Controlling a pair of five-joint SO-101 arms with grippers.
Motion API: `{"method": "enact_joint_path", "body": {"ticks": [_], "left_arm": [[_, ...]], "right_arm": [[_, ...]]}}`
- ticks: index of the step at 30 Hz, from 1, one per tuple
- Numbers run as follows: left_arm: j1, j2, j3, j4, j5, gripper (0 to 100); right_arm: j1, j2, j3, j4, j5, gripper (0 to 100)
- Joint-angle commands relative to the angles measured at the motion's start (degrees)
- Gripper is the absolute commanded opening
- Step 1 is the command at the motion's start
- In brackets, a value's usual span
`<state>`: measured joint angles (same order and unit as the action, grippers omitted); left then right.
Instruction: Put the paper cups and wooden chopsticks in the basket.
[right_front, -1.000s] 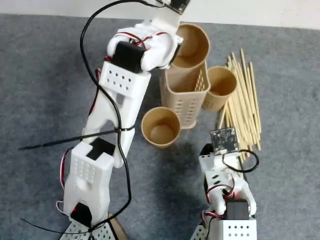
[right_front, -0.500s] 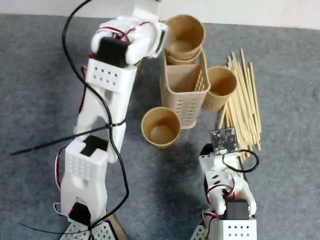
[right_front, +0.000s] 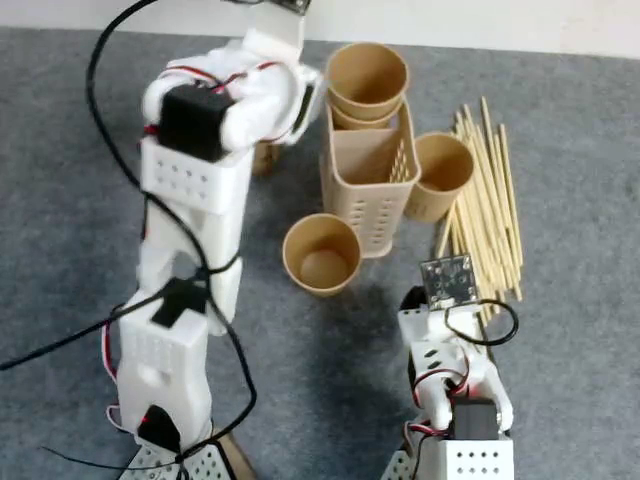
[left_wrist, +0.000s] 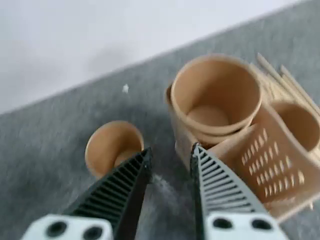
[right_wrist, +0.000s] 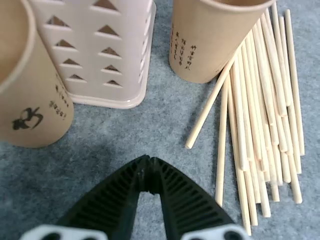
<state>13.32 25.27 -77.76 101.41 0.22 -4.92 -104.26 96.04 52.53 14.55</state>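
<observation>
Two stacked paper cups (right_front: 367, 80) (left_wrist: 215, 97) stand in the far end of the beige basket (right_front: 372, 200) (left_wrist: 270, 160) (right_wrist: 100, 50). One cup (right_front: 440, 175) (right_wrist: 215, 35) stands at the basket's right, another (right_front: 320, 253) (right_wrist: 25, 85) at its front left. A further cup (left_wrist: 112, 147) (right_front: 265, 157) sits on the carpet left of the basket. Wooden chopsticks (right_front: 490, 210) (right_wrist: 260, 115) lie in a pile on the right. My left gripper (left_wrist: 170, 155) hangs open and empty above the carpet, between that cup and the basket. My right gripper (right_wrist: 147, 165) is shut and empty, low in front of the basket.
Grey carpet (right_front: 80, 200) covers the table, with a white wall strip (right_front: 500, 25) along the far edge. The left arm (right_front: 195, 150) rises tall beside the basket, trailing black cables. Open carpet lies to the left and the front right.
The left arm has let go of a cup, now stacked in the cup at the basket's far end. It has swung left, away from the basket. The right arm has not moved.
</observation>
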Motion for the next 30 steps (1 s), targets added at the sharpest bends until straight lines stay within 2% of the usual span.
{"method": "enact_joint_path", "body": {"ticks": [1,3,7,11,14,19,24,30], "left_arm": [[-3.5,-11.1,12.1,1.8,0.4,16],[-2.8,-17.6,26.2,1.8,-0.2,16],[1.1,-30.1,54.3,1.4,-8.0,16],[4.5,-34.3,71.4,-3.4,-11.1,16],[4.5,-34.5,76.2,-9.5,-11.1,17],[5.0,-34.4,79.7,-15.3,-10.8,23],[4.6,-34.3,84.4,-19.2,-10.8,23],[4.4,-34.3,92.9,-28.7,-11.1,23]], "right_arm": [[-0.5,-0.7,5.0,-1.5,0.8,1.0],[-0.5,-0.7,5.0,-1.5,0.8,1.0],[-0.5,-0.7,5.0,-1.5,0.8,1.0],[-0.5,-0.7,5.0,-1.5,0.8,1.0],[-0.5,-0.7,5.0,-1.5,0.8,1.0],[-0.5,-0.7,5.0,-1.5,0.8,1.0],[-0.5,-0.7,5.0,-1.5,0.8,1.0],[-0.5,-0.7,5.1,-1.5,0.8,1.0]]}}
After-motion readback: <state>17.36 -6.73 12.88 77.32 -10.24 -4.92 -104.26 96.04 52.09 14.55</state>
